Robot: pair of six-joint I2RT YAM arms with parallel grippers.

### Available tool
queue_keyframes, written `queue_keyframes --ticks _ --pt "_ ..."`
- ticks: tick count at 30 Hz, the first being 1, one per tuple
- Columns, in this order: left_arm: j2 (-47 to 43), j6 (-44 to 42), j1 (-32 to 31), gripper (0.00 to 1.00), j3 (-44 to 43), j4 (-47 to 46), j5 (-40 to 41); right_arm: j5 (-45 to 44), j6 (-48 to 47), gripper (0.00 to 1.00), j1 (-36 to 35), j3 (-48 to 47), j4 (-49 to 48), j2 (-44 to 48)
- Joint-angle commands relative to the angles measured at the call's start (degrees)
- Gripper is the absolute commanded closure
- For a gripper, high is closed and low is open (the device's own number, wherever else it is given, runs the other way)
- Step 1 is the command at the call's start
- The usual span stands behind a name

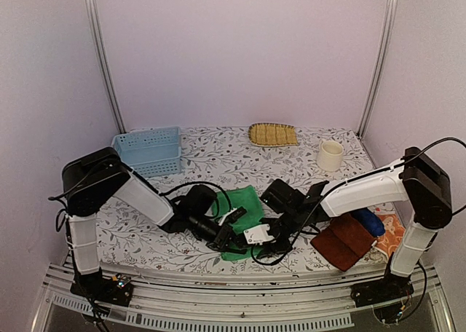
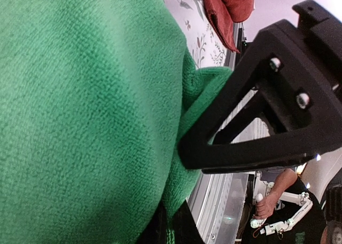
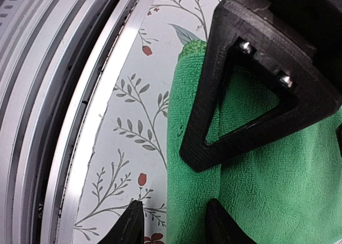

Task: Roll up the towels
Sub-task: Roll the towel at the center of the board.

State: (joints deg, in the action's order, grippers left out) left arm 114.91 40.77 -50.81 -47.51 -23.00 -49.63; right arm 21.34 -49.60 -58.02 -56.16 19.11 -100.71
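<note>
The bright green towel [image 1: 244, 204] lies at the table's front middle and fills the left wrist view [image 2: 80, 105]. My left gripper [image 1: 230, 232] is shut on its near edge, the tips [image 2: 171, 229] pinching a fold. My right gripper [image 1: 256, 236] is open, its jaws [image 3: 173, 225] straddling the towel's folded edge [image 3: 187, 164], one fingertip [image 3: 131, 222] over bare tablecloth. The two grippers are close together, and each one's black finger frame shows in the other's wrist view. The reddish-brown towel [image 1: 344, 242], the royal blue one [image 1: 368, 221] and the orange one [image 1: 394, 234] lie at the front right.
A pale blue basket [image 1: 149, 150] stands at the back left, a yellow straw tray [image 1: 273, 134] at the back middle, a cream cup [image 1: 330, 156] at the back right. The metal front rail [image 3: 64, 121] runs just beside the towel's edge.
</note>
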Motion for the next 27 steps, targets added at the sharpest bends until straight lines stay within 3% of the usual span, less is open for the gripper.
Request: queue_keyframes --ticks 1,6,8,10,15,21,27 --pt "2.03 1.22 1.30 1.00 1.27 -0.66 1.09 -1.79 -1.28 0.63 -0.34 0.61 -2.01 -3.24" --pt "0.10 0.17 1.38 0.99 1.81 -0.74 1.83 -3.00 -1.16 0.73 -0.31 0.83 -2.63 -6.07" --pt "-2.61 -2.82 1.44 0.87 2.31 1.28 3.88 -1.83 -1.18 0.86 -0.34 0.44 -1.54 -6.69" --pt "-6.96 -6.70 1.43 0.77 3.51 4.62 8.28 1.24 -0.83 0.91 -0.34 -0.70 2.08 -7.08" --pt "-20.90 -14.94 0.38 0.65 9.93 8.75 21.31 12.17 0.58 0.95 0.39 -4.21 11.94 -8.41" --pt "-34.00 -26.02 -12.56 0.64 19.17 7.23 46.29 27.43 2.29 0.96 5.60 -15.41 25.97 -18.10" --pt "-36.56 -33.85 -22.88 0.66 20.66 7.46 60.29 36.56 0.86 0.96 10.14 -27.75 41.53 -30.61"
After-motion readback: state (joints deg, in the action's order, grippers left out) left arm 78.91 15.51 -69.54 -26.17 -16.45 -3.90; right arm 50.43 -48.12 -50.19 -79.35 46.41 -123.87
